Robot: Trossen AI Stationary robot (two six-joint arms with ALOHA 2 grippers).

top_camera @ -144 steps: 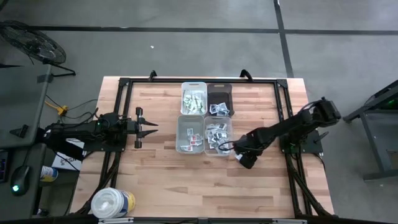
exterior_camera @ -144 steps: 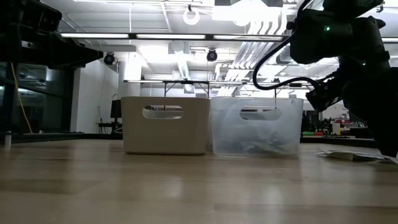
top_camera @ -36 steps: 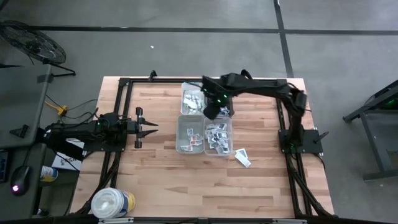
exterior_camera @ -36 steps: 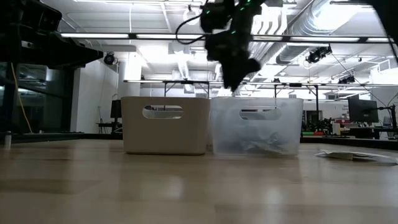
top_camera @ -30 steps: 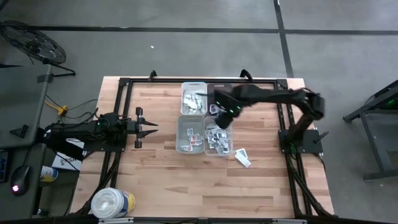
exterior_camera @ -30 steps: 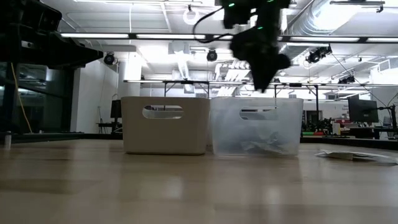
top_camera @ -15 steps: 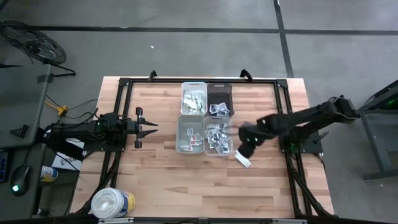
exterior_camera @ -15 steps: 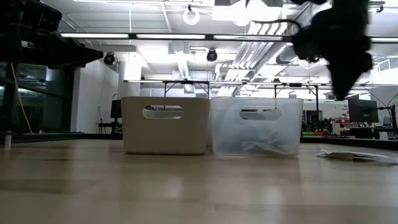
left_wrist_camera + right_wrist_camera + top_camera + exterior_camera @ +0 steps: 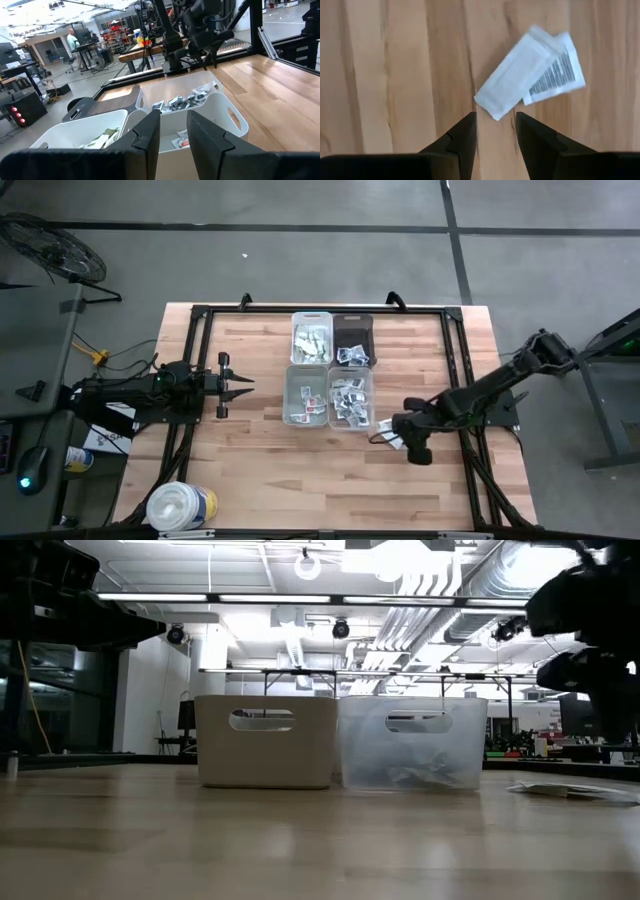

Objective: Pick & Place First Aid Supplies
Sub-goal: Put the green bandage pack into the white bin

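From above, the right gripper hangs over the bare table just off the near right corner of the four bins. Two loose packets lie on the wood there, partly hidden under the arm, so these are the supplies still outside the bins. The left gripper waits well away on the other side of the bins, so the right arm is clearly the nearer one for this pick.

At table height, the right arm is a dark shape at the edge of the frame, and the packets show as a thin flat sliver on the wood beside the clear bin.

In the left wrist view, the left fingers stand a little apart with nothing between them, pointing at the bins full of packets.

In the right wrist view, the right gripper looks straight down, its fingers spread and empty above the wood. The two packets overlap: a plain white packet on top, a printed packet under it. The plain one's nearest corner sits just ahead of the gap between the fingertips. Its long axis runs diagonally away from the fingers, slanted toward the printed packet. The coming grasp probably needs a short reach forward and perhaps a wrist turn to close across the narrow side.
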